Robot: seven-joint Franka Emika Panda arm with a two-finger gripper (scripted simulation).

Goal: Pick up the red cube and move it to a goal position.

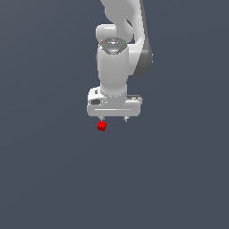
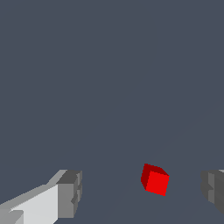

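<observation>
**Pre-grasp alignment: cube between open fingers**

The red cube [image 1: 102,126] rests on the plain grey surface [image 1: 44,179], turned slightly off-square to the camera. In the exterior view it sits just below the finger toward that view's left. In the wrist view the cube [image 2: 155,179] lies in the gap between the two grey fingertips [image 2: 70,192], apart from both and nearer to one of them than the other.

The gripper [image 1: 113,120] points straight down, with the white arm [image 1: 116,58] rising above it. The jaws stand wide, holding nothing; the gap is much larger than the cube. This spread probably gives clearance for a descent around the cube without contact.

Judged status: the grasp is not yet made. The off-centre position suggests a lateral correction is advisable before closing. Otherwise one finger may push the cube sideways. No goal marker is visible in either view.
</observation>
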